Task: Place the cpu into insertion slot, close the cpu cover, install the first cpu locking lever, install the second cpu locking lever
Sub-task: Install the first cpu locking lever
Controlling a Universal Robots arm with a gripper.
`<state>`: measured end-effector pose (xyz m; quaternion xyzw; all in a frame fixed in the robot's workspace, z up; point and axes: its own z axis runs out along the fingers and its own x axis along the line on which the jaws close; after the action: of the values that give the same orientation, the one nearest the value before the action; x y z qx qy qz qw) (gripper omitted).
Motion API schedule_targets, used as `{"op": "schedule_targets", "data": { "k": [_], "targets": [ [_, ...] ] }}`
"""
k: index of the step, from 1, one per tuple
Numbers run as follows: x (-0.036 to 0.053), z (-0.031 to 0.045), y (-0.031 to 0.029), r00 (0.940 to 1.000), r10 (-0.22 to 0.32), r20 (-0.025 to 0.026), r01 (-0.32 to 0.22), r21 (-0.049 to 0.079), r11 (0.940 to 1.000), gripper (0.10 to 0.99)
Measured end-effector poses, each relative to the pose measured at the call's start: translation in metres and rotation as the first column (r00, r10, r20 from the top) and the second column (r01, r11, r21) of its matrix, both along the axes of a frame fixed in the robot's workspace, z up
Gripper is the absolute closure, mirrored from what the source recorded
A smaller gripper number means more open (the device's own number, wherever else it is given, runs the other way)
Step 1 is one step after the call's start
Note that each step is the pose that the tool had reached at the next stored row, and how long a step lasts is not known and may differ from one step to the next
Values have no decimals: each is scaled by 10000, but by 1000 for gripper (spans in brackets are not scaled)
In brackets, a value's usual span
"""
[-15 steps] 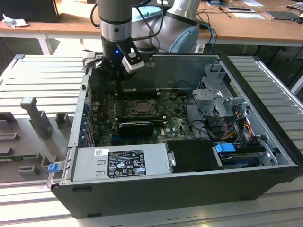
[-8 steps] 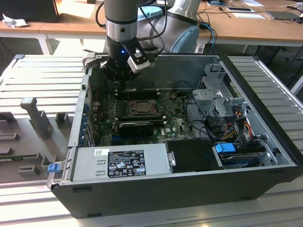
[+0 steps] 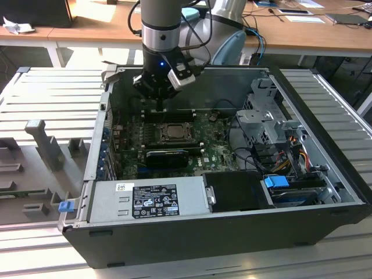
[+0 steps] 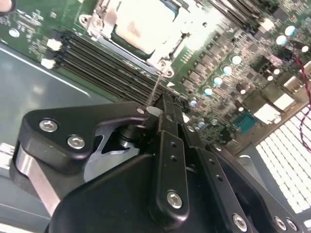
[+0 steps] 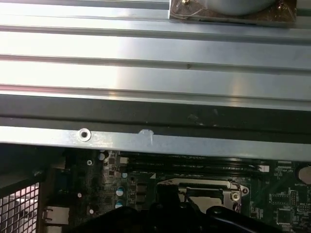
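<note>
Hand [image 3: 161, 106] is hanging inside the case [image 3: 203, 238], just beside the slot [image 4: 164, 62], on the side away from the power supply [image 3: 148, 200]. Cpu [image 4: 141, 22] is sitting in the slot with its metal top facing up. Cover [image 4: 106, 18] is lying flat over it, the frame rimming the cpu and the top showing through the window. In the second wrist view a thin wire lever [image 4: 156, 87] is running from the slot's corner out to the hand's tips, crossing over the memory slots [image 4: 97, 63]. Fingers [image 4: 170, 124] are sitting together with no gap showing and are touching the lever's free end; can't tell whether they're pinching it or just pressing on it. Memory slots are running alongside the slot, between it and the hand. Black card [image 3: 167, 157] is lying on the slot's other side, toward the power supply. Drive cage [image 3: 264, 116] is standing well apart from the slot, toward the exterior view's right. Case is resting on the ribbed table [image 3: 46, 93].
</note>
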<state>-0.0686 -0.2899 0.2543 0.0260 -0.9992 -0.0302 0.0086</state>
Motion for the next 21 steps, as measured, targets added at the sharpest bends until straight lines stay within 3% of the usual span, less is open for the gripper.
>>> {"op": "schedule_targets", "data": {
  "k": [2, 5, 6, 7, 10, 14, 16, 18, 21],
  "targets": [
    [75, -6, 0, 10000, -2, 0, 2, -3, 10000, 980],
    [113, -8, -1, 10000, 0, 1, 0, 29, 10000, 980],
    [113, -10, -9, 10000, -1, 1, 1, 302, 9995, 980],
    [113, -16, -23, 10000, -1, 6, 1, 386, 9993, 980],
    [119, -55, -33, 10000, -1, 16, 0, 395, 9992, 980],
    [201, -114, -33, 10000, 0, 22, -1, 396, 9992, 980],
    [216, -151, -33, 10000, 0, 26, -1, 439, 9990, 980],
    [245, -238, -31, 10000, 8, 26, -9, 440, 9990, 980],
    [267, -270, -24, 10000, 16, 24, -17, 438, 9990, 980]
  ]
}}
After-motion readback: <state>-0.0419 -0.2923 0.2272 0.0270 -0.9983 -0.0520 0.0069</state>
